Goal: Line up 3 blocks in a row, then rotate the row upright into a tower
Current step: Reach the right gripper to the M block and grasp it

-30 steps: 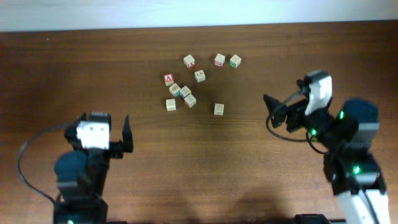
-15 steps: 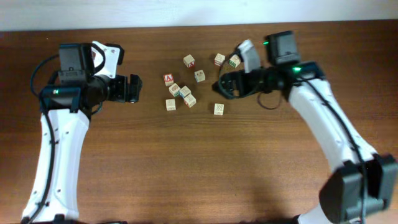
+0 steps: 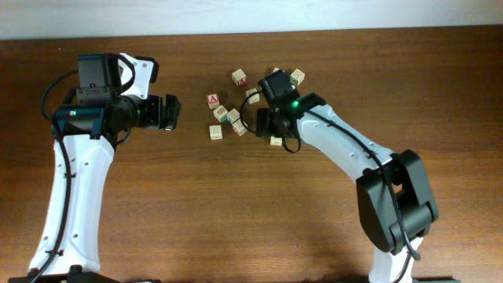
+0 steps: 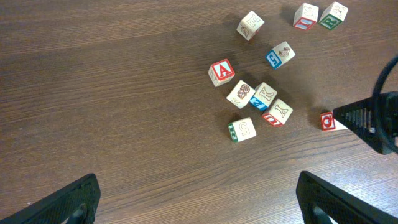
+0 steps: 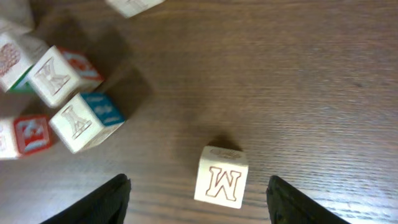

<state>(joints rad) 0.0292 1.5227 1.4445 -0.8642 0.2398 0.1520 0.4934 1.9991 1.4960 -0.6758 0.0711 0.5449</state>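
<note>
Right gripper (image 5: 199,190) hangs spread over the M block (image 5: 221,177), one finger on each side, neither touching it. This block sits at the near right of the other blocks (image 3: 228,116). Left gripper (image 4: 198,196) hovers wide open, left of them.

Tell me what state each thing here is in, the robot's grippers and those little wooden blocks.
Pale wooden cube with beige M: flat on the table, ungripped.
Right gripper: open, straddling the M cube, not touching it.
Left gripper: open, empty.
Pale wooden cube with red A face: flat, A upward, close to others.
</note>
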